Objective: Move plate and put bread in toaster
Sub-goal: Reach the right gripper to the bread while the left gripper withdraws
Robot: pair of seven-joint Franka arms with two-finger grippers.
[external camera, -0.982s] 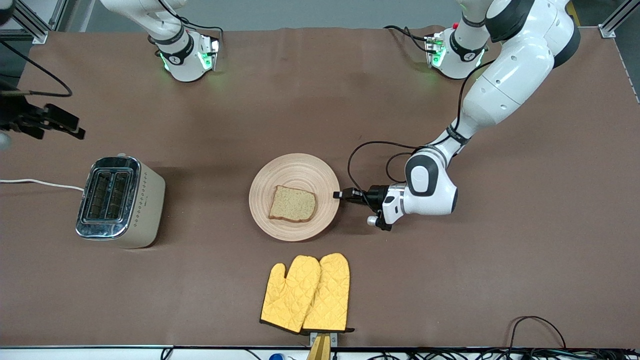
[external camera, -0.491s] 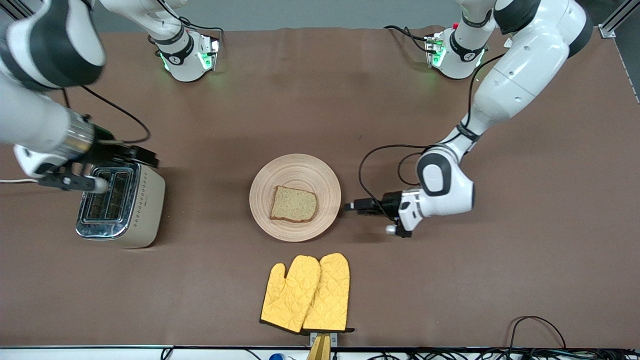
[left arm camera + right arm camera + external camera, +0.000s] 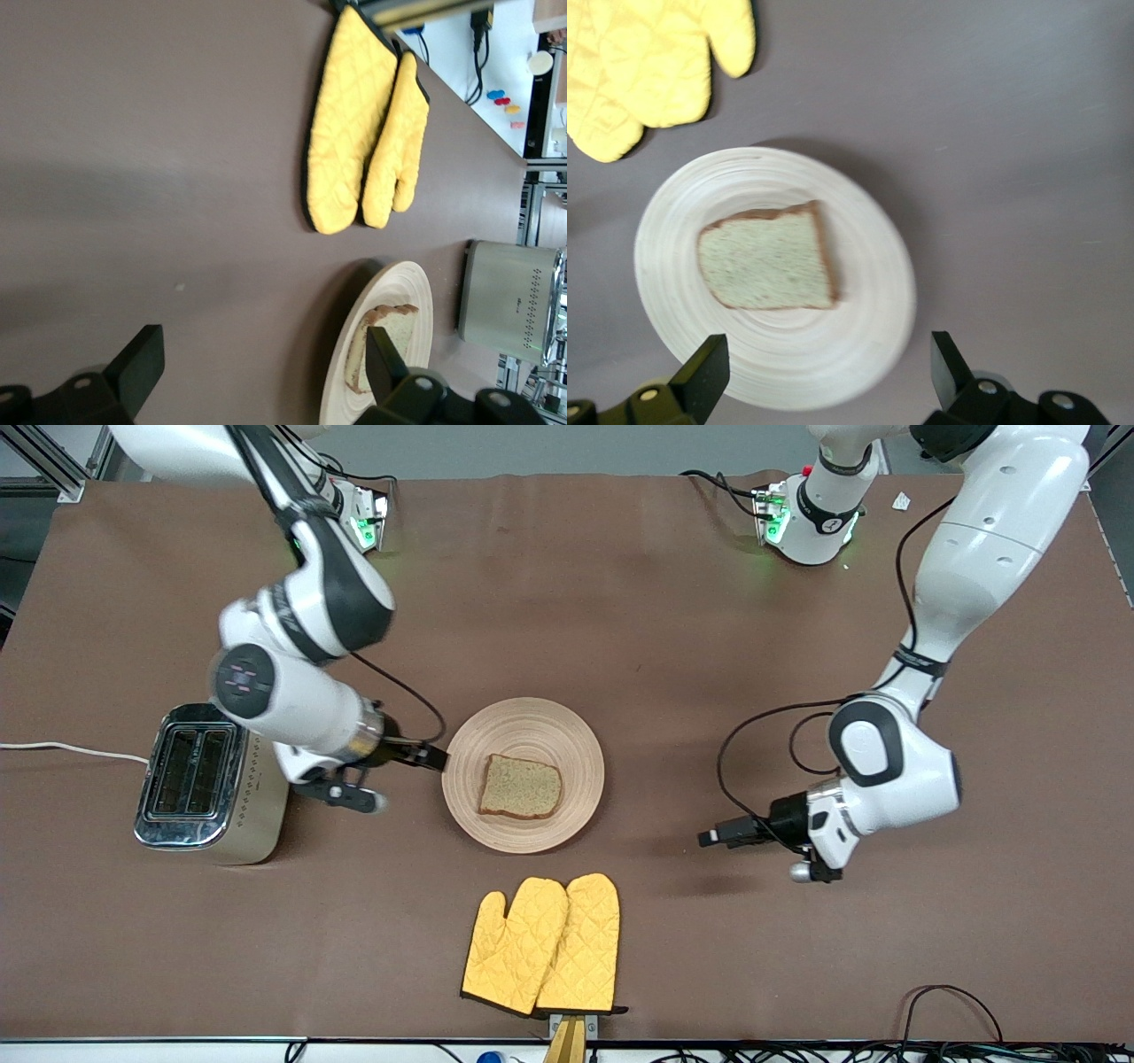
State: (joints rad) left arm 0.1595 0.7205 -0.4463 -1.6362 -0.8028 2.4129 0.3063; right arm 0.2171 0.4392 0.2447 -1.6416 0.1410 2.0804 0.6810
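Note:
The round wooden plate [image 3: 524, 722] lies mid-table with the bread [image 3: 521, 787] on it. The cream toaster [image 3: 257, 784] stands toward the right arm's end, its slots empty. My right gripper [image 3: 436, 757] is open at the plate's rim on the toaster's side. In the right wrist view its jaws [image 3: 826, 367] span the rim of the plate [image 3: 873, 266], with the bread [image 3: 766, 266] ahead. My left gripper [image 3: 709, 839] is open and empty over bare table, apart from the plate toward the left arm's end. The left wrist view [image 3: 261, 363] shows the plate [image 3: 414, 288], bread [image 3: 400, 320] and toaster [image 3: 509, 301].
A pair of yellow oven mitts [image 3: 545, 943] lies nearer the camera than the plate, at the table's front edge; they also show in the left wrist view [image 3: 354, 133] and the right wrist view [image 3: 647, 62]. The toaster's white cord [image 3: 71, 748] runs off the table's end.
My right arm has swung in from over the toaster to the plate's rim. My left gripper has drawn back from the plate toward the left arm's end. Plate and bread have stayed put.

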